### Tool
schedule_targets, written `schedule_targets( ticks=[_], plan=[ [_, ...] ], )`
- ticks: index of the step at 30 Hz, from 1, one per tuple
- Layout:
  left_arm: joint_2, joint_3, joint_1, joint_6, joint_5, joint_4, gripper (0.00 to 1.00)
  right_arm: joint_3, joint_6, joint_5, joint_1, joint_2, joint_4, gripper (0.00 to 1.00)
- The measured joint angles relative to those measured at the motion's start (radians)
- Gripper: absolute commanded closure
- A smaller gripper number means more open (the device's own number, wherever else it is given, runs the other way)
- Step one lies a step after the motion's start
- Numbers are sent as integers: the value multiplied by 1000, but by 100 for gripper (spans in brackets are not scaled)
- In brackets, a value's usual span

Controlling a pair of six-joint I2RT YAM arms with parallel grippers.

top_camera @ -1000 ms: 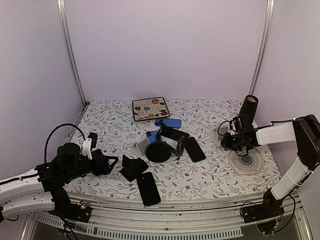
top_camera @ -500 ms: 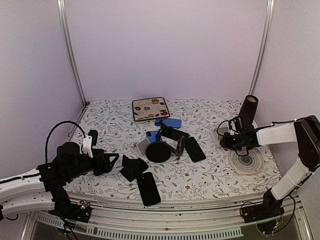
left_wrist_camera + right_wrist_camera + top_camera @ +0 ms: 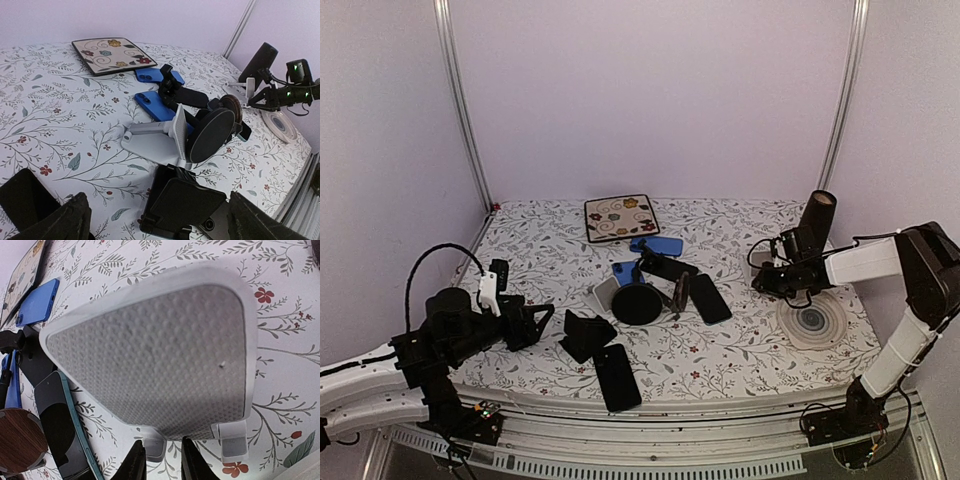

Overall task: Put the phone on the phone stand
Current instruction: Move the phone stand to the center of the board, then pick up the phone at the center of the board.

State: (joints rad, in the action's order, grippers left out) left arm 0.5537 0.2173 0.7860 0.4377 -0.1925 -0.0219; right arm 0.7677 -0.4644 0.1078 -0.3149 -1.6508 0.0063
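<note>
Top external view: well left of the black disc (image 3: 638,303), the left pincer (image 3: 542,325) gaped empty. Just nearside of it, a black phone (image 3: 617,377) lay flat on the surface (image 3: 740,350). Far right, the right pincer (image 3: 767,280) was empty and part open near the white stand (image 3: 150,350); the placing itself remained undone.

No word, brand, number or sign can be read in any view. The blue phone (image 3: 152,106) just in front of the flowered plate (image 3: 112,55) shows only a plain back. The phone stand (image 3: 155,355) far to the right of the plate shows only a dotted grey pad.
</note>
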Motion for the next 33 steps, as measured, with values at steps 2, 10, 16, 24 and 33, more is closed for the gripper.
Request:
schedule_targets(
  ticks=[2,10,16,24,33],
  plan=[
    [2,0,0,0,0,-1,5,13,-5,4,0,-13,2,74],
    [3,0,0,-1,1,-2,5,39,-10,2,-2,-28,1,73],
    [2,-2,0,-1,2,-3,5,37,-10,-22,-23,36,-10,66],
    [3,-4,0,-2,3,-3,5,35,18,-76,-129,105,-42,42],
    [16,-4,0,-3,5,-4,5,101,119,-110,-268,33,-88,18]
  ],
)
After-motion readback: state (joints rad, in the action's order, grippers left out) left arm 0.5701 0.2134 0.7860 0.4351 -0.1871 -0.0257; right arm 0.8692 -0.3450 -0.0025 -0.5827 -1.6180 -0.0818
